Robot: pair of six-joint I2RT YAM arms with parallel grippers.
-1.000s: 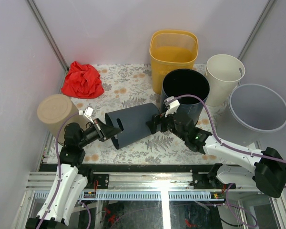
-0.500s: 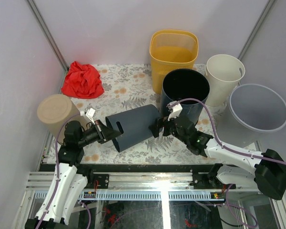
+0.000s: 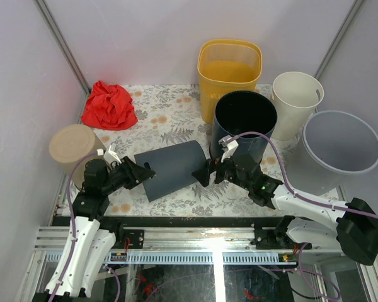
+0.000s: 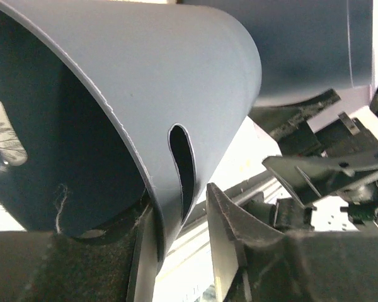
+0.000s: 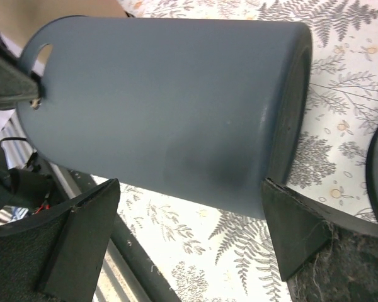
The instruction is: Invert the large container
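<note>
My L fingers part-open astride rim of grey container, no grip; R fingers wide open, empty. Risk: unrestrained, it rolls across counter.

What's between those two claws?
A dark grey bin on its side: open end toward the left gripper, base toward the right gripper. The top view shows it best.

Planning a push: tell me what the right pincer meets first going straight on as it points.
The grey container, near its closed base end, lying on its side directly ahead of the open right pincer; the remaining gap is unclear.
</note>
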